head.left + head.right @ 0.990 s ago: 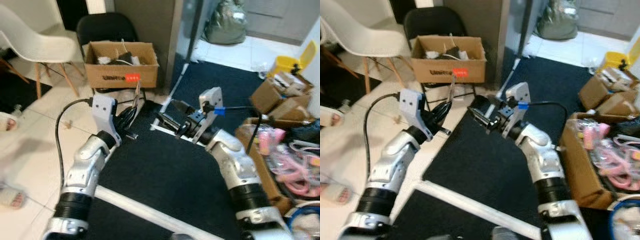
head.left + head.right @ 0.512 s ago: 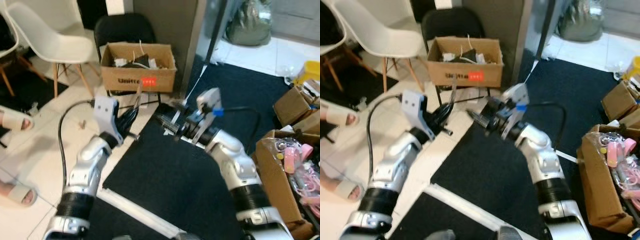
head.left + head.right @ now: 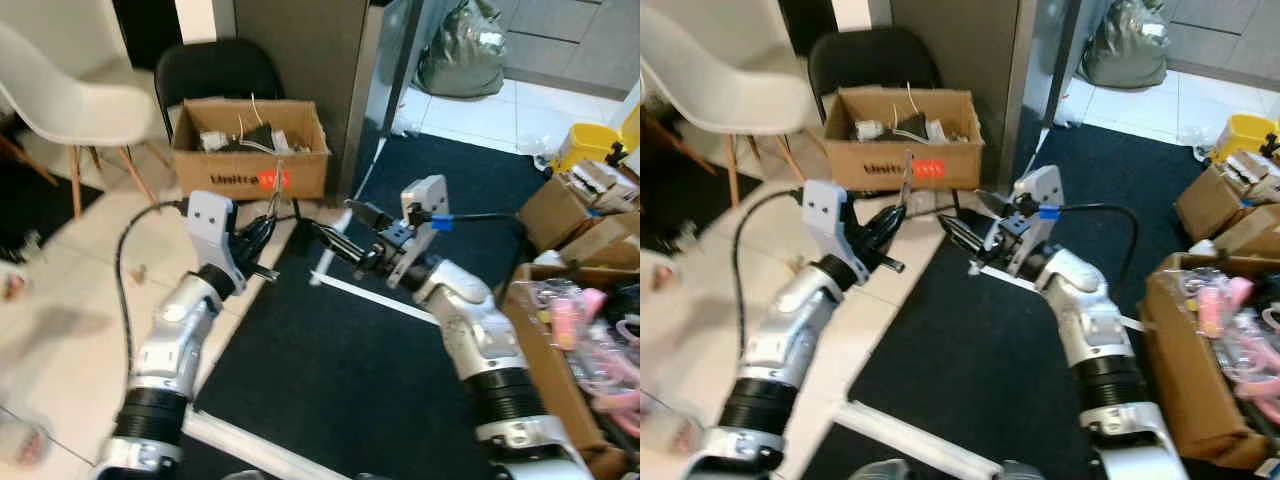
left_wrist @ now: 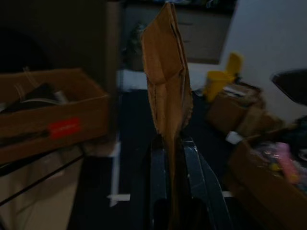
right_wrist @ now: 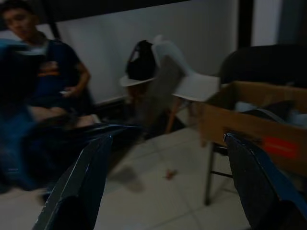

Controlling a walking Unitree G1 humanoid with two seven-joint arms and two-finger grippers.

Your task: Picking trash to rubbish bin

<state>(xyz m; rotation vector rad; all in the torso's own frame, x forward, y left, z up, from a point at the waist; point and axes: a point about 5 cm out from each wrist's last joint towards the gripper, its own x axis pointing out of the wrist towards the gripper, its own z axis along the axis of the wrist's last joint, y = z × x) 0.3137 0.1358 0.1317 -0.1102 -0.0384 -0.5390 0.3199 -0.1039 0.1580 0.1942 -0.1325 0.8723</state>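
While the whole scene has slid sideways between the earlier head pictures and now, that is the camera turning with the robot, not the things moving. What matters is that the strip of cardboard [image 4: 167,76] has stayed clamped in the left jaws [image 3: 262,235] throughout: the left wrist view shows the two black fingers [image 4: 158,167] pressed against either side of its lower end, with the strip standing up and out beyond the fingertips. So the trash is in hand and the carrying step is under way, not the picking.

Ahead of the left jaws, and a little beyond the tip of the strip, sits an open cardboard box [image 3: 250,150] of wires and odd bits, resting on a black chair [image 3: 210,72]. A white chair [image 3: 60,100] stands off to the left-arm side of it. The right jaws [image 3: 335,238] are spread wide and hold nothing; they hover just beside the left jaws, over the edge of the dark mat [image 3: 350,370], pointing across to the left-arm side, toward the white chair.

I cannot tell from these pictures which container is meant as the rubbish bin. A yellow bucket [image 3: 585,140] stands well apart, off to the right-arm side, and the box is the nearer candidate. A seated person [image 5: 45,76] shows in the right wrist view, far beyond the open fingers.
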